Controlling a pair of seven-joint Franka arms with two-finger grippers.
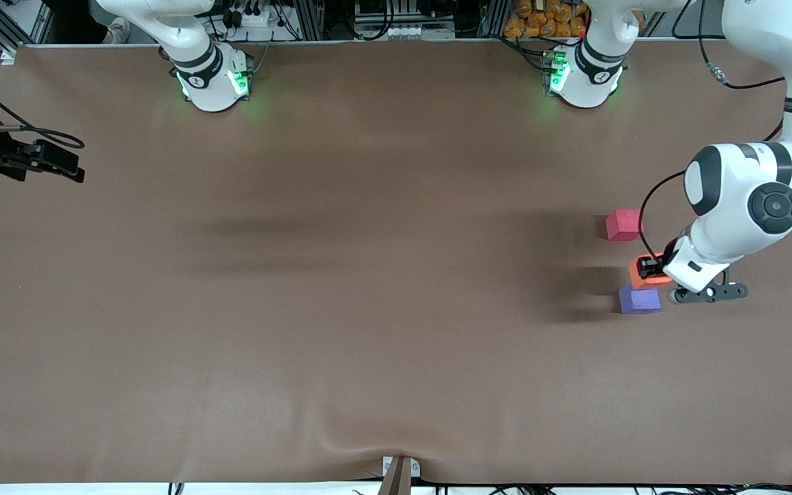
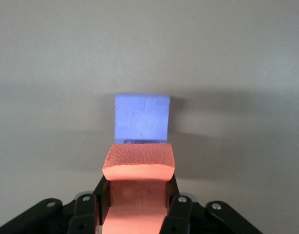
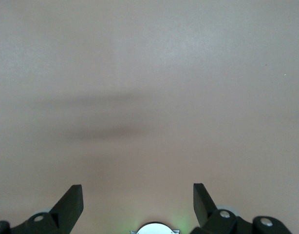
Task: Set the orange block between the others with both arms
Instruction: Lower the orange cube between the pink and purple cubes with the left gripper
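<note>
A: Where is the orange block?

B: It is in the left gripper. The two black fingers squeeze it from both sides, so the foam bends in a little.

A: Is it on the table?

B: I cannot tell if it touches the brown table or hangs over it. It is at the left arm's end of the table, and shows in the front view between the two other cubes.

A: Which cubes?

B: The pinkish-red cube sits farther from the front camera. The purple-blue cube sits nearer to it. The orange one shows very close to the purple-blue one in the front view. In the left wrist view the purple-blue cube shows right past the orange block, and I cannot tell if they touch. The pinkish-red cube is a bit apart from the orange one.

A: Is anything in the way?

B: The left arm bends down over that spot, and its white wrist covers part of the orange block. A black cable hangs by the pinkish-red cube.

A: And the right gripper?

B: It waits at the right arm's end of the table, well apart from the cubes. Its fingers are spread wide with nothing in them, and only bare table shows under it
</note>
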